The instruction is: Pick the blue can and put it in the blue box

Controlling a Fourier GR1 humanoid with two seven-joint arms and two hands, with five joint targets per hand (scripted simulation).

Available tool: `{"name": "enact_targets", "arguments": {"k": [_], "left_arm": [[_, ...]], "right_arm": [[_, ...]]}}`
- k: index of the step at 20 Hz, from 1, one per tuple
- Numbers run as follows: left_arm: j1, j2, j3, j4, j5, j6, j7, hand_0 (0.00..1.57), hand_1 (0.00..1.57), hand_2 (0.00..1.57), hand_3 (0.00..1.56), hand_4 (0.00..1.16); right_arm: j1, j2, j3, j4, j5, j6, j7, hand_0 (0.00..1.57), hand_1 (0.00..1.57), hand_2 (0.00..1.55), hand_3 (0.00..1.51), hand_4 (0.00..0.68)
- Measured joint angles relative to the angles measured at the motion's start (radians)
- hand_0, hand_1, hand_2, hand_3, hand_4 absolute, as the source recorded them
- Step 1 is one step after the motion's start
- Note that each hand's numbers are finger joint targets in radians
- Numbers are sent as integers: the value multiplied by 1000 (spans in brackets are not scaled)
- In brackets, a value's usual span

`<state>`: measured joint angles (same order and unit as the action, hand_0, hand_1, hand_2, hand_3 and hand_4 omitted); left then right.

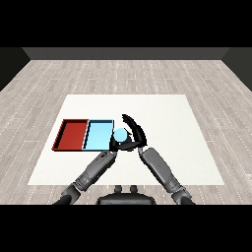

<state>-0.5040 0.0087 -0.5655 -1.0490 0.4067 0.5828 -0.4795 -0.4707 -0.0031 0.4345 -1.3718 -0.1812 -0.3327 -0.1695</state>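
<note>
The blue can (121, 134) shows as a light blue round shape just right of the light blue tray (98, 135), at its right edge. My right hand (136, 132) is curled round the can, fingers arching over its top and right side. Below the can, my left hand (115, 144) sits close against its lower left side; its fingers are mostly hidden. Left of the blue tray lies the red tray (72, 134).
The two trays lie side by side on the left part of the white table (167, 123). Both forearms reach in from the bottom and meet near the table's middle.
</note>
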Motion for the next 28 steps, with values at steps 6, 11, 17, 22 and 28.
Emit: {"name": "enact_targets", "arguments": {"k": [6,11,17,22,28], "left_arm": [[3,6,48,-8,-67,0,18,1571,1571,1571,1484,1146],[2,19,94,28,-103,-9,6,1571,1571,1571,1472,1128],[-23,110,177,52,-131,-11,52,1571,1571,1565,1486,1138],[-69,192,238,128,-154,13,142,1557,1557,1540,1467,1103],[-148,257,301,360,-172,-56,189,1571,1571,1551,1470,1036]], "right_arm": [[65,-14,-65,-99,-23,58,6,0,0,0,0,0],[140,-79,-132,-208,-87,159,4,0,0,0,0,0],[254,-137,-200,-339,-111,196,-28,0,0,0,0,0],[301,-178,-278,-400,-137,200,-27,0,0,0,0,0],[329,-161,-307,-356,-162,233,-72,0,0,0,0,0]]}}
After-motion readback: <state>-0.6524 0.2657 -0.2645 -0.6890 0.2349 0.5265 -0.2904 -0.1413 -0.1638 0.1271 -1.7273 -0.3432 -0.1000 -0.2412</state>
